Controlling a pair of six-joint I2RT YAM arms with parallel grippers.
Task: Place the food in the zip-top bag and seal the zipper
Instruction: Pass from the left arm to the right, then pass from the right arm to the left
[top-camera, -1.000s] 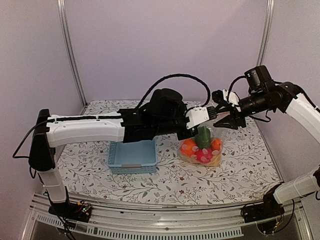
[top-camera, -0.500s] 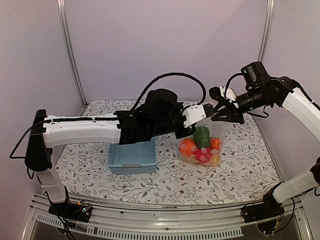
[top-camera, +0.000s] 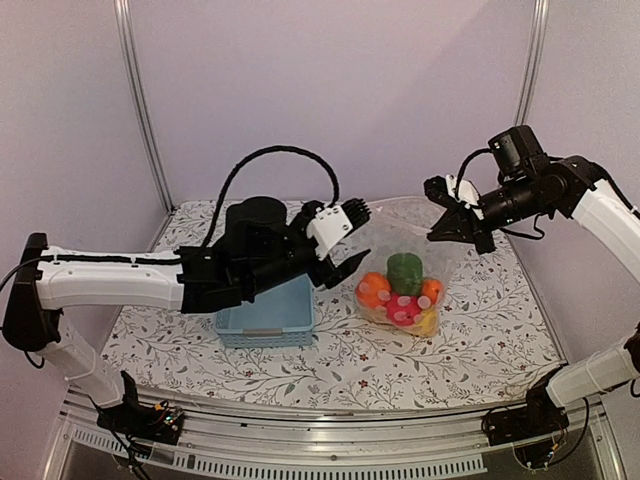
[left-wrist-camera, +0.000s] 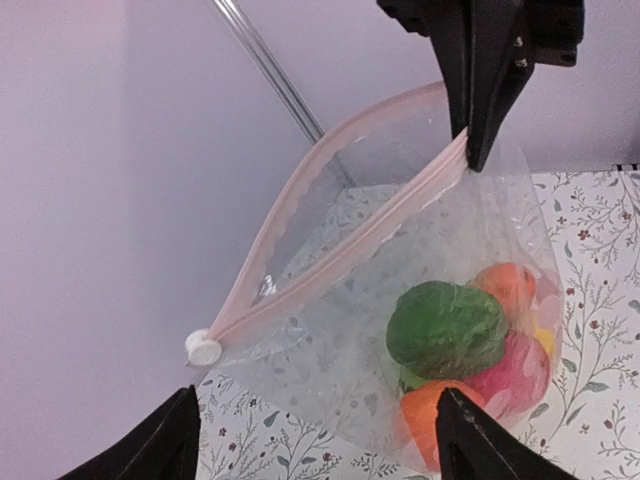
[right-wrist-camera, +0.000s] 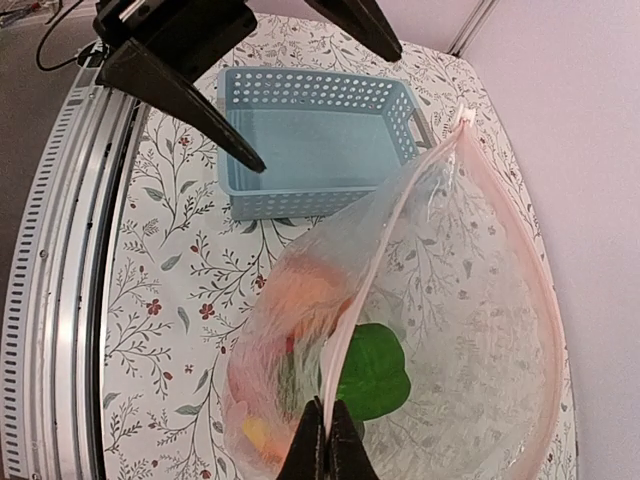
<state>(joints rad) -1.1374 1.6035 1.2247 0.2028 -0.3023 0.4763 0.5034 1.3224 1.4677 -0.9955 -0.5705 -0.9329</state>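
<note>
Your right claw (right-wrist-camera: 325, 445) is pressed together on the zipper (left-wrist-camera: 340, 248). It pinches one end of the strip and holds the zip-top bag (left-wrist-camera: 330, 340) up by it, mouth gaping. Your left claw (top-camera: 352, 238) is spread wide and grips nothing, near the bag's other end, where a white slider tab (left-wrist-camera: 204, 348) sits. The food (top-camera: 400, 290), a green piece on top, lies in the bag's bottom, low over the surface (top-camera: 480, 330), right of the blue basket (top-camera: 265, 318).

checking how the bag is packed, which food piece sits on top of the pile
The dark green piece: it rests above the orange pieces, the pink-red piece and the yellow piece, closest to the zip-top bag's open mouth.
</note>
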